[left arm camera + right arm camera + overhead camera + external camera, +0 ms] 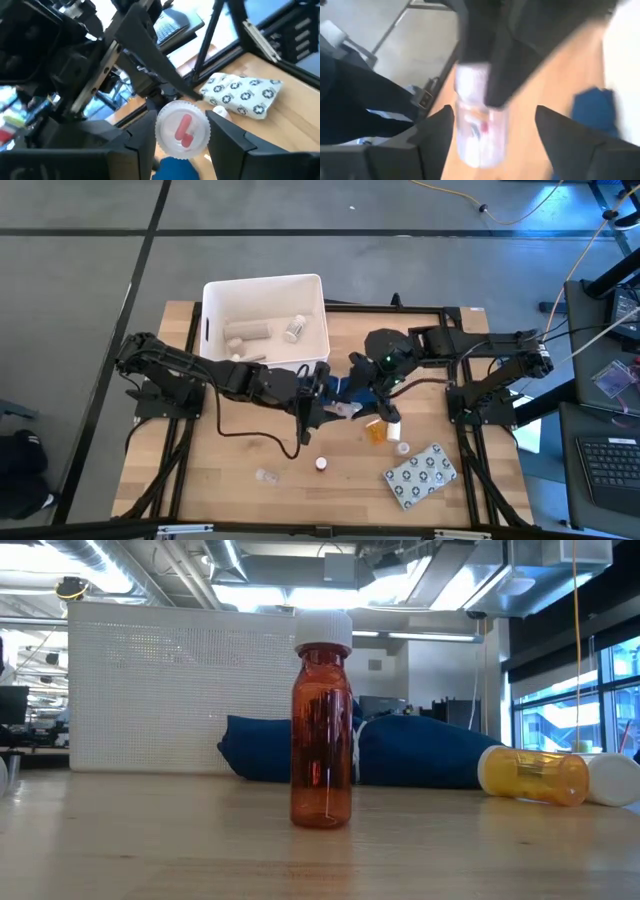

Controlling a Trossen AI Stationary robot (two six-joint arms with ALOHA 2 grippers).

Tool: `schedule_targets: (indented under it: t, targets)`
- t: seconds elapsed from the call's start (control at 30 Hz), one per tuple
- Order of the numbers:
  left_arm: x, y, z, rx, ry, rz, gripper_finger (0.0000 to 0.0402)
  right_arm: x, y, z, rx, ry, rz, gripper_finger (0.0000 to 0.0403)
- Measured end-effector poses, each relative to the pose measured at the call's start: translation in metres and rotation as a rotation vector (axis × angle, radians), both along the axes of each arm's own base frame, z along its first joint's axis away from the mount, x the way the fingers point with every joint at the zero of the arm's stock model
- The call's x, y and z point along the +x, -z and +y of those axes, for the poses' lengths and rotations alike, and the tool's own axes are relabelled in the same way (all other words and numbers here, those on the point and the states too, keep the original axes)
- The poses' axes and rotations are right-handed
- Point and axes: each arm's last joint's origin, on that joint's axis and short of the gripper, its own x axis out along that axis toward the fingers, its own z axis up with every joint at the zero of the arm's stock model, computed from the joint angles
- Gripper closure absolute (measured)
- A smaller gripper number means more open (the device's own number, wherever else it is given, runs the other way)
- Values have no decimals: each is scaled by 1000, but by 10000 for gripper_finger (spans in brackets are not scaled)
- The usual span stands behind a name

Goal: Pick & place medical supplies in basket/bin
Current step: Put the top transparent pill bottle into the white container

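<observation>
Over pale wood planks, left gripper [181,137] clamps a seemingly clear ribbed vial [182,129]; right gripper [492,137] gapes.

Glossy amber see-through plastic on the bottle [321,735] with ribbed white cap, soft matt blue cloth [400,752] behind, smooth pale wood-grain table [150,840] beneath.

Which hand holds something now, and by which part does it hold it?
The left hand grips a small clear vial with red content, by its round sides. The right hand stands open around it, not gripping.
</observation>
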Motion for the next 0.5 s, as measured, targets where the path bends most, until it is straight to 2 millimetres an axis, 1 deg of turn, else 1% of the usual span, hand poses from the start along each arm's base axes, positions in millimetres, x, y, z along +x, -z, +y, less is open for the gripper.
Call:
schedule_targets:
  t: [0.1, 0.2, 0.27, 0.4, 0.5]
  targets:
    - [-1, -1, 3, -69, -126, -12, 259, -8, -8, -14, -20, 36, 33, 103]
    - [-3, -4, 10, -159, -277, -40, 259, -20, -25, -26, -27, 109, 47, 96]
    - [-8, -9, 17, -221, -367, -57, 259, -29, -39, -32, -47, 160, 15, 94]
    - [-19, -13, 42, -383, -541, -58, 260, -53, -60, -36, -91, 241, -51, 94]
    - [-29, -14, 65, -467, -654, -30, 260, -73, -69, -36, -74, 289, -53, 94]
